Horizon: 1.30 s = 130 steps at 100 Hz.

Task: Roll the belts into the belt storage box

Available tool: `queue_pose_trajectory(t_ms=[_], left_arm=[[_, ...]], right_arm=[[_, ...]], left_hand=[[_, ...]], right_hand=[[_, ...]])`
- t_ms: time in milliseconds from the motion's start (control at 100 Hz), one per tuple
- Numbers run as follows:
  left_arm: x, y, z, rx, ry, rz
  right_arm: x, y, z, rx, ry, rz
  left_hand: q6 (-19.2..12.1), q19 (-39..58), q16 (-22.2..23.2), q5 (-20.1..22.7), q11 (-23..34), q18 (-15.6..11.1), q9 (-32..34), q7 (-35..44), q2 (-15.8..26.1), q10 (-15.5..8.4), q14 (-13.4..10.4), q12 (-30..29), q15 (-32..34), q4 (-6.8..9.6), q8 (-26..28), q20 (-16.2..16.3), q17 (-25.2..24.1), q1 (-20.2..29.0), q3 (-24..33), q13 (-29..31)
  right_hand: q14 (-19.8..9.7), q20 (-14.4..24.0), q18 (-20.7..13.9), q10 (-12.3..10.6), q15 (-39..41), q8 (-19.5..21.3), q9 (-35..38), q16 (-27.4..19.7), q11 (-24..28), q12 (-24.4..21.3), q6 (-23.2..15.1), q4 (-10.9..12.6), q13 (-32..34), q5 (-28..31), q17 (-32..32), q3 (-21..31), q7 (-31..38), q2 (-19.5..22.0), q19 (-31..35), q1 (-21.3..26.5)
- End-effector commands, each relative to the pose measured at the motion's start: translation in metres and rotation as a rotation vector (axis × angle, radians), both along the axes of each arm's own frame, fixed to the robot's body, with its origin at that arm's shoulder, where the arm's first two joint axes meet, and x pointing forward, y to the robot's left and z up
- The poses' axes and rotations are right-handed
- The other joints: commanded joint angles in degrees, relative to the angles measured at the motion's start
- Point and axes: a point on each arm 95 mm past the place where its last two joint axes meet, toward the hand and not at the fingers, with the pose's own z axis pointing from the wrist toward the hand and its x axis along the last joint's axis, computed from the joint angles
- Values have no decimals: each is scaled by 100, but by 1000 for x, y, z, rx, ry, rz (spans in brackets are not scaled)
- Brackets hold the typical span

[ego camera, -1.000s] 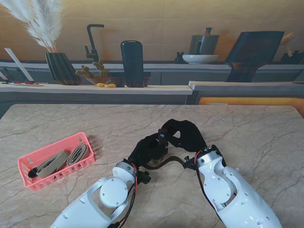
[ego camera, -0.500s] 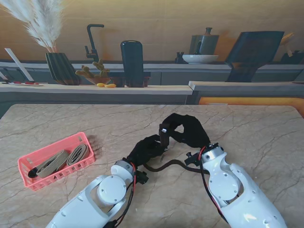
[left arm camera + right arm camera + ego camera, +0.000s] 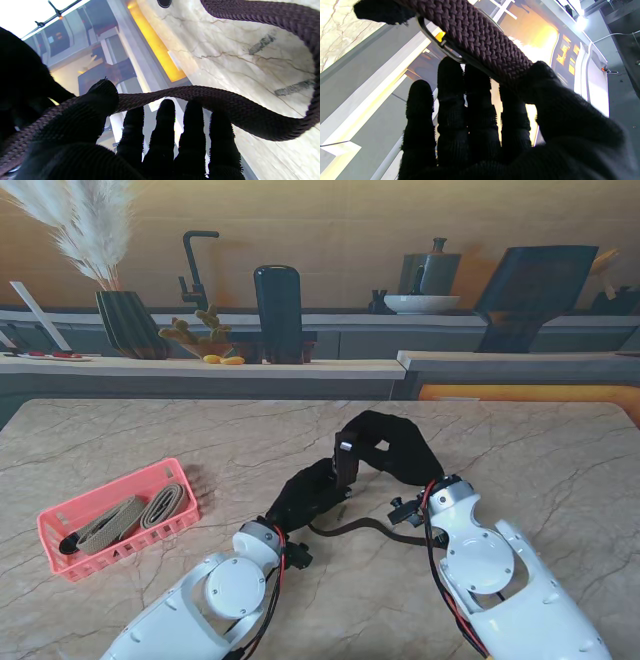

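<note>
Meanwhile both gloved hands hold one dark braided belt (image 3: 350,527) above the marble table (image 3: 520,450), to the right of the pink basket (image 3: 60,525). The right hand (image 3: 390,448) grips the buckle end: in its wrist view the thumb (image 3: 540,82) presses the woven strap (image 3: 480,40) against the fingers (image 3: 450,82), with the metal buckle (image 3: 437,43) showing beside them. The left hand (image 3: 312,492), nearer to me and closer to the basket, is part open, with the belt (image 3: 200,95) lying loose across thumb (image 3: 100,97) and fingers (image 3: 165,117); the slack loops away over the table and sags between the two wrists. Inside the basket lie two tan belts (image 3: 135,515), side by side, with a small black object (image 3: 67,545) at the basket's near end.
</note>
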Motion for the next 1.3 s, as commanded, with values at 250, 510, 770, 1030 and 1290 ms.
queue_pose_trajectory(t_ms=[250, 510, 770, 1030, 1290], left_arm=[[-11, -11, 3, -3, -72, -30], [-10, -9, 6, -8, -100, 10], [-7, -7, 6, 8, -139, 34], [-5, -4, 8, 13, -170, 73], [-4, -1, 11, 9, -202, 113]], right_arm=[[3, 2, -2, 78, 115, -18], [5, 1, -8, 108, 211, -46], [8, 3, -19, 178, 348, -69], [8, 4, -30, 224, 460, -89], [13, 9, -44, 224, 543, -102]], left_hand=[[-417, 259, -105, 429, 280, -75, 570, 554, -113, -337, -331, 32, 164, -56, 233, -260, 198, 531, 408, 502], [-957, 722, 137, 1042, -29, 113, 1925, 1586, 101, -540, -296, 1212, 810, -148, 117, -101, 491, 1818, -358, 1292], [-991, 974, 424, 1372, 156, 210, 2580, 2137, -81, -535, -246, 1505, 1389, -184, 33, 18, 667, 1731, -141, 1813], [-899, 1088, 466, 1341, 312, 183, 2697, 2330, -159, -570, -277, 1387, 1591, -226, -77, 74, 734, 1615, -54, 1973], [-844, 1210, 473, 1246, 839, 142, 2684, 2639, -211, -581, -285, 1225, 1881, -233, -176, 130, 787, 1339, -287, 2104]], right_hand=[[-83, 154, -223, 210, 358, 184, 133, 167, 301, 117, -652, 109, 97, 282, 69, 429, 590, 343, 288, 370], [74, 209, -197, 434, 691, 169, 101, 298, 606, 245, -369, 135, 128, 316, 115, 550, 585, 317, 429, 417], [178, 236, -161, 578, 953, 162, 63, 390, 863, 359, -191, 138, 143, 326, 130, 648, 578, 304, 584, 428], [242, 245, -136, 666, 1070, 164, 33, 427, 973, 411, -90, 158, 129, 342, 92, 703, 564, 276, 666, 438], [271, 234, -121, 688, 1104, 164, 24, 424, 1002, 418, -47, 166, 111, 353, 66, 741, 551, 254, 715, 439]])
